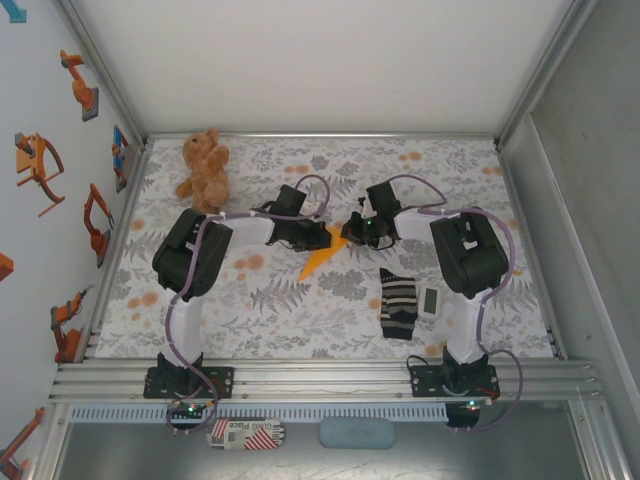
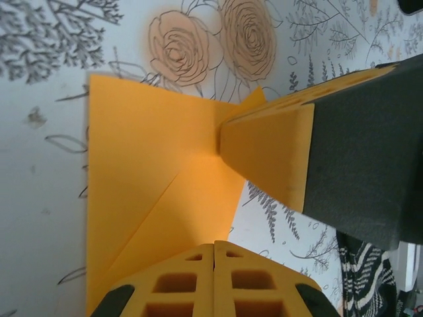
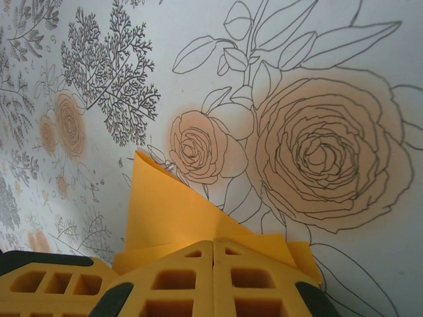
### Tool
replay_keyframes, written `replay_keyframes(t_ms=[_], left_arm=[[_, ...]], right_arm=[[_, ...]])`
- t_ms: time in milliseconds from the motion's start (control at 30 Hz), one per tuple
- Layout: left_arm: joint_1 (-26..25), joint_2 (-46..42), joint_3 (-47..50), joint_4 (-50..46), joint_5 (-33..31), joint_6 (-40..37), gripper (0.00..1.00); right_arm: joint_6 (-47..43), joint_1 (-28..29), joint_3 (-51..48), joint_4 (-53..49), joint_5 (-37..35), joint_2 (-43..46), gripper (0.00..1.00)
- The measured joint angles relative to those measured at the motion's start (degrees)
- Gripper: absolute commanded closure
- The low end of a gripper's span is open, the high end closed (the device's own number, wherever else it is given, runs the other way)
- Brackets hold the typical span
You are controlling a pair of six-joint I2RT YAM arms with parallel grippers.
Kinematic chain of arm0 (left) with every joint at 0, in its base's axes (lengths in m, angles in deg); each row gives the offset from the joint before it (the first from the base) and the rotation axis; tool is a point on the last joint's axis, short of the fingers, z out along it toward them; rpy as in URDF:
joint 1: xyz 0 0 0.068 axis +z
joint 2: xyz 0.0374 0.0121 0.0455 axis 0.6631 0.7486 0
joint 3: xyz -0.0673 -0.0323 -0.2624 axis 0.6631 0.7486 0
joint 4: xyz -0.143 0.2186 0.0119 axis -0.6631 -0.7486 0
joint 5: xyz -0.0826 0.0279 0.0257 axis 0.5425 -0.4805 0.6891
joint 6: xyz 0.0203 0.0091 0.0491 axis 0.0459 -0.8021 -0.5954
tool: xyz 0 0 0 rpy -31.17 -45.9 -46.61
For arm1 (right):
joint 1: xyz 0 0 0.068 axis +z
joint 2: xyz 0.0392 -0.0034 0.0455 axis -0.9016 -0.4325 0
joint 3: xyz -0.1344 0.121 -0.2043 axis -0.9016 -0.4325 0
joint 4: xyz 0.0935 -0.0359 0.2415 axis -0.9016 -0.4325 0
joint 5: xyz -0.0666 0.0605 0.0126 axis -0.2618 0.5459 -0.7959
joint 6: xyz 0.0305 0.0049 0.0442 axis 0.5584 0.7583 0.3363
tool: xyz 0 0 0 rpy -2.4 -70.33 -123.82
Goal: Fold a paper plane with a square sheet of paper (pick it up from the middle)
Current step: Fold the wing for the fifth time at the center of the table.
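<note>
My left end effector (image 2: 213, 247) and right end effector (image 3: 213, 244), both closed, meet on the thin orange-yellow paper sheet (image 2: 145, 165), part-folded at the middle of the floral counter (image 1: 450, 180); I judge a fold under way, needing firm creasing next.

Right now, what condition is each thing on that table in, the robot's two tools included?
orange paper: partly folded, with diagonal creases, not yet a plane.
left tool: shut, tips at the paper.
right tool: shut, tips at the paper.
striped sock: lying flat, untouched.
white device: lying beside the sock, untouched.
teddy bear: near the far edge, untouched.
</note>
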Motion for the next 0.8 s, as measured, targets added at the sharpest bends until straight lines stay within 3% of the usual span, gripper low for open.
replay_keyframes(t_ms=[300, 800], left_arm=[[-1.0, 1.3, -1.1, 0.5, 0.8, -0.2, 1.00], [-2.6, 1.8, -1.8, -1.2, -3.6, -2.3, 1.00]], right_arm=[[0.0, 0.0, 0.2, 0.1, 0.1, -0.2, 1.00], [0.4, 0.0, 0.2, 1.1, 0.5, -0.7, 1.00]])
